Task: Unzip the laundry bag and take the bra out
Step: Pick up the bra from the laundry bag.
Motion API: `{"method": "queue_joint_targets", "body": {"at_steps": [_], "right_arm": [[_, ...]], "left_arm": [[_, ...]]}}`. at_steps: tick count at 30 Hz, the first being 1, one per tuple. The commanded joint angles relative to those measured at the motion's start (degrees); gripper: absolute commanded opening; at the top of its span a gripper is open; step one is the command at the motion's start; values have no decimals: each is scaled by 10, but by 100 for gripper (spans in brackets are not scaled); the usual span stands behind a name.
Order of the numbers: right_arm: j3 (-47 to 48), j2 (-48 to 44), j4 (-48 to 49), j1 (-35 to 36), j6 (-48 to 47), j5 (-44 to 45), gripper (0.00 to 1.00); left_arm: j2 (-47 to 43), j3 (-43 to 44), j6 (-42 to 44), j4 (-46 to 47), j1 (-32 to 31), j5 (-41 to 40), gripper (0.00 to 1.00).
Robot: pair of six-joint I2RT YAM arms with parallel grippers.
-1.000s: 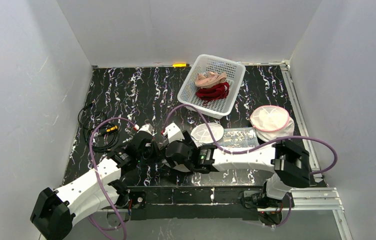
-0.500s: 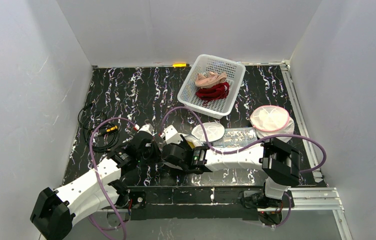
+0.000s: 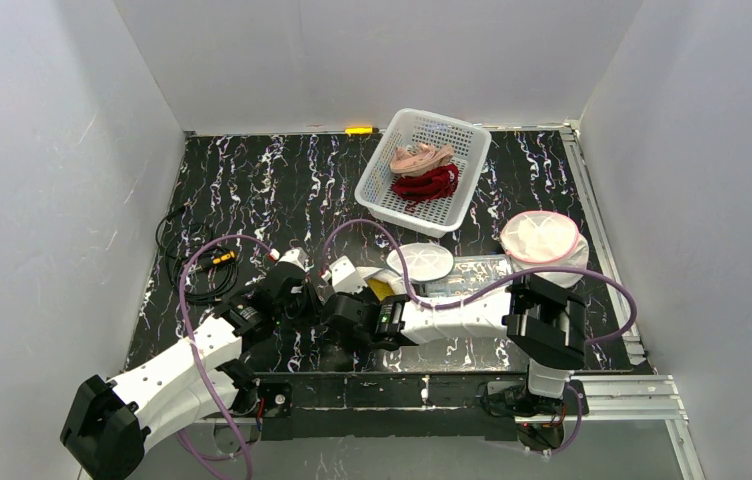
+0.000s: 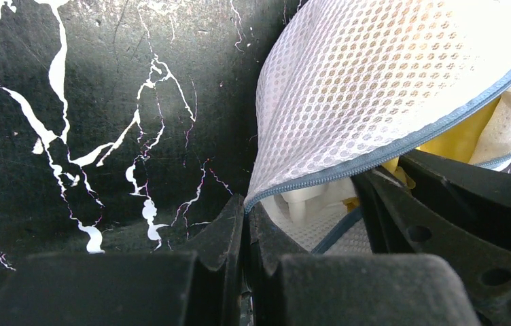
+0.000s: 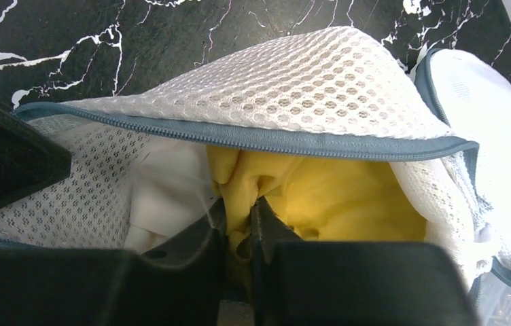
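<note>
The laundry bag (image 5: 293,88) is white mesh with a grey-blue zipper, and its mouth gapes toward the right wrist camera. Inside lies the yellow bra (image 5: 348,197) beside white fabric. My right gripper (image 5: 239,207) reaches into the mouth, its jaws pinched on a fold of the bra. My left gripper (image 4: 246,204) is shut on the bag's zipper edge, with the mesh flap (image 4: 375,81) rising above it. From above, the bag (image 3: 420,262) sits near the table's front middle, with both wrists crowded at its left side.
A white basket (image 3: 376,192) holding pink and red garments stands at the back. Right of the bag lie a clear plastic packet (image 3: 477,272) and a second round mesh bag with a pink rim (image 3: 542,240). Black cables (image 3: 187,262) lie at the left.
The right arm has slid left and pushed its gripper into the bag's mouth. Its jaws have closed from wide open onto the yellow fabric. The left gripper has kept its hold.
</note>
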Motion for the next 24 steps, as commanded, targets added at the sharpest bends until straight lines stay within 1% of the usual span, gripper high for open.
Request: {"method": "queue_joint_targets", "body": {"at_steps": [1, 3, 8, 14, 20, 24], "right_arm": [[2, -17, -40, -3, 5, 27, 14], [-2, -37, -30, -3, -2, 16, 2], [-13, -91, -8, -3, -31, -18, 1], [-35, -163, 31, -4, -67, -101, 1], [-45, -213, 47, -13, -70, -177, 1], [-65, -248, 81, -36, -48, -238, 1]], "left_arm": [[-11, 9, 10, -20, 2, -3, 0], [-12, 9, 10, -20, 2, -5, 0], [-7, 14, 10, -21, 2, -9, 0], [6, 27, 10, -27, 3, -15, 0], [12, 36, 7, -26, 2, -16, 0], [17, 39, 6, -25, 2, -13, 0]]}}
